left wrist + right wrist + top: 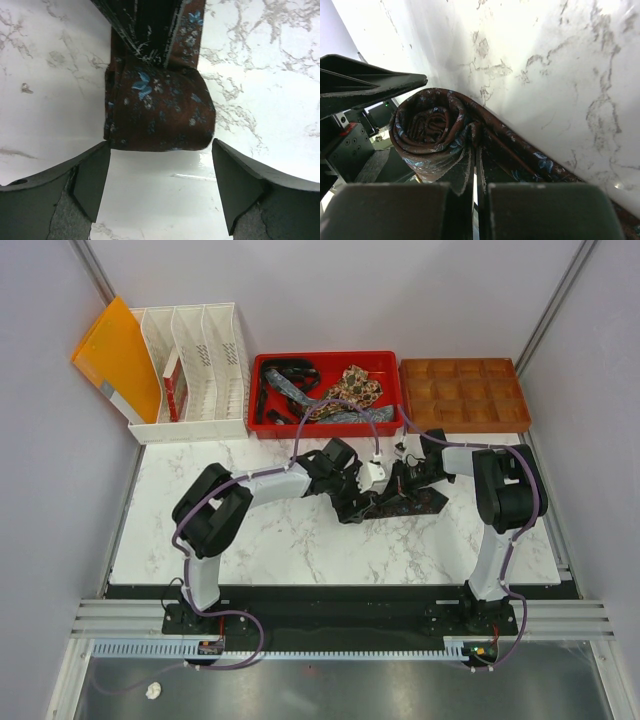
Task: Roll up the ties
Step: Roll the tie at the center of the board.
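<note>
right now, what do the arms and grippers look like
The left arm and right arm have white links and bulky black joints, with purple cables running along them. The left gripper and right gripper have dark, blocky fingers. No markings are visible.

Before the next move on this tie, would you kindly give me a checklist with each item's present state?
1. On the dark brown fabric necktie with blue flowers, the rolled end is wound snugly: ok, the coils sit close.
2. The rolled end rests on the white marble table: ok.
3. The left tool is open and facing the rolled end: ok, its fingers stand apart and the rolled end lies just ahead of them.
4. The right tool grips the unrolled tail: ok, it seems; its fingers are nearly together on the fabric edge.
5. The unrolled tail lies flat and straight along its length: cannot tell, only a short stretch shows.
</note>
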Robot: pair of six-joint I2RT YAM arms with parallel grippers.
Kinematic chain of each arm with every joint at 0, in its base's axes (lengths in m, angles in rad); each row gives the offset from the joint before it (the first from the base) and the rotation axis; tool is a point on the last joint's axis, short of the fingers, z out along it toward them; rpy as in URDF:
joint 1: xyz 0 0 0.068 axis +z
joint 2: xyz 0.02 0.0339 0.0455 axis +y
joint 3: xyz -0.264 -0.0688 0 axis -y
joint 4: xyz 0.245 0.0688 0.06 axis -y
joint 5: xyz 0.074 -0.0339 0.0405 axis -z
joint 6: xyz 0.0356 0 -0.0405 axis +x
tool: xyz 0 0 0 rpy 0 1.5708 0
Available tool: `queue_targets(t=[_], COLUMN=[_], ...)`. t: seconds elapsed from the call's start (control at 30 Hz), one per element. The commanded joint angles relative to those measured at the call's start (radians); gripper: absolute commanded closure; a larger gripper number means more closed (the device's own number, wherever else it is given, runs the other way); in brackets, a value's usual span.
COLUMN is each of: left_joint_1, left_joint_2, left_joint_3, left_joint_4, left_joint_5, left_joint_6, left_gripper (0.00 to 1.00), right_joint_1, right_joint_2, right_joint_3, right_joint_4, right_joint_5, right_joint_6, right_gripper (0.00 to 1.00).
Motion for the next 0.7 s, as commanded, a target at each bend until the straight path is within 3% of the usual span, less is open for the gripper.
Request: queue_targets(t=[0.0, 0.3, 0.57, 0.67], left_joint_1=[0.007, -0.001, -0.031, -0.039], left_joint_2=[-0.085, -0.102, -0.059, -0.065], left_joint_3=[-0.067, -0.164, -0.147, -0.158], left_joint_4=[0.135, 0.392, 0.421, 0.427], left_joint_5=[0.09, 0.096, 0.046, 0.038], left_joint_6=[0.003, 0.078, 0.144, 0.149], left_gripper=[0.11, 0.07, 0.06, 0.01], right_joint_1=[0.005, 0.026, 0.052, 0.054], right_joint_2=[0.029, 0.043, 0.063, 0.069], right_joint_3=[0.022, 0.015, 0.021, 0.025], right_joint_4=[-0.048, -0.075, -0.087, -0.098], right_joint_5=[0.16, 0.159, 0.146, 0.148], right_joint_6=[-0.075, -0.083, -0.106, -0.121], right_gripper=[1.0, 1.0, 1.0, 1.0])
